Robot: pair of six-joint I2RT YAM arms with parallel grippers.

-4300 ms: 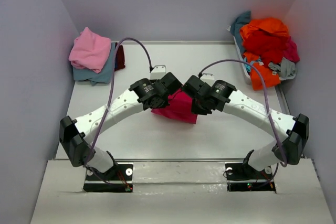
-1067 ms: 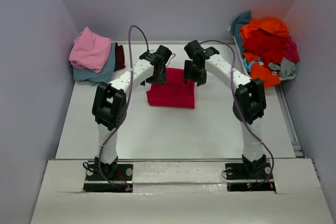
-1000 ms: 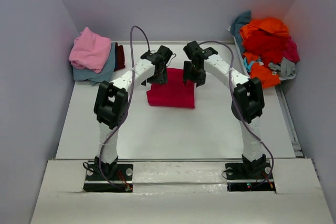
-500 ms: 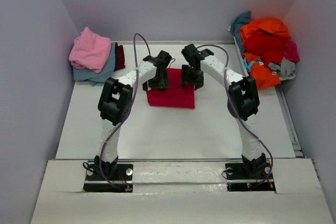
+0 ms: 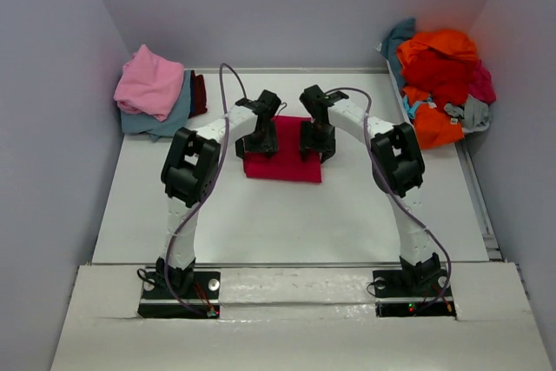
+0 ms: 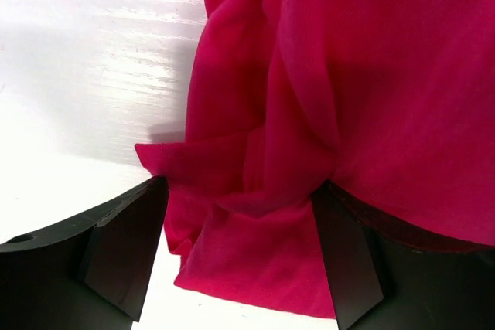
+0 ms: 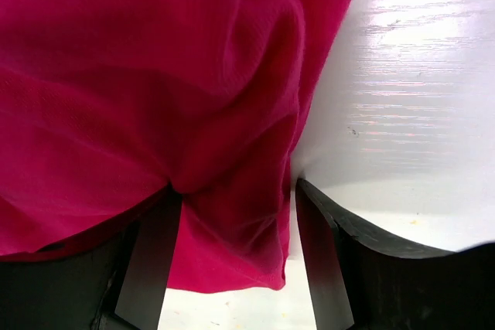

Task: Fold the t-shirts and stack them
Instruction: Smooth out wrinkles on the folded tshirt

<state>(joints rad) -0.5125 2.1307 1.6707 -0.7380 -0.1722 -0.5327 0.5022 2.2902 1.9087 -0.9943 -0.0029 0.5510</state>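
Note:
A folded magenta-red t-shirt lies mid-table. Both grippers are down on its far half. My left gripper stands open over the shirt's left edge. In the left wrist view the bunched cloth lies between the wide jaws of that gripper and drapes over the right finger. My right gripper is open over the right edge. In the right wrist view the shirt's hem sits inside the gripper, covering part of the left finger. Neither gripper pinches the cloth.
At the back left stands a stack of folded tees: pink on dusty blue on maroon. A white bin at the back right holds a heap of orange, red, teal and grey tees. Grey walls close in three sides.
Both grippers have come back toward the arm bases and down, from above the shirt's far edge onto its far half. The shirt was held up by both grippers before that and has been laid down flat, farther from the arm bases.

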